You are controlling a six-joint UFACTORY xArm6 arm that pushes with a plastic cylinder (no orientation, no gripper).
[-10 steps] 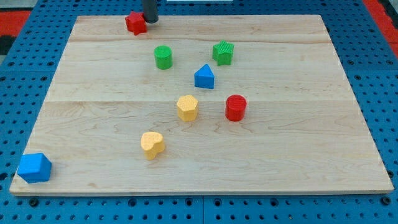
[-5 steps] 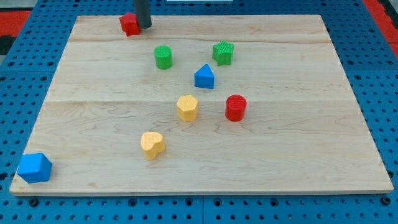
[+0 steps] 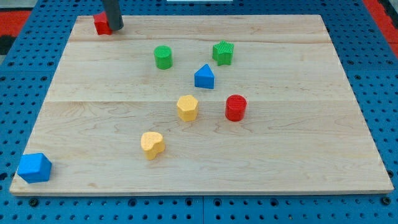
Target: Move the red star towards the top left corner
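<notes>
The red star [image 3: 101,23] lies near the top left corner of the wooden board [image 3: 292,155], partly hidden by my rod. My tip [image 3: 115,28] stands against the star's right side, touching it. The rod comes down from the view's top edge.
A green cylinder [image 3: 163,57], a green star [image 3: 223,52] and a blue triangular block [image 3: 204,76] lie in the upper middle. A yellow hexagon [image 3: 187,107], a red cylinder [image 3: 236,107] and a yellow heart [image 3: 152,144] lie lower. A blue block [image 3: 33,167] sits at the bottom left corner.
My tip has moved left along the board's top edge, pushing the red star left with it towards the top left corner. The other blocks have not moved.
</notes>
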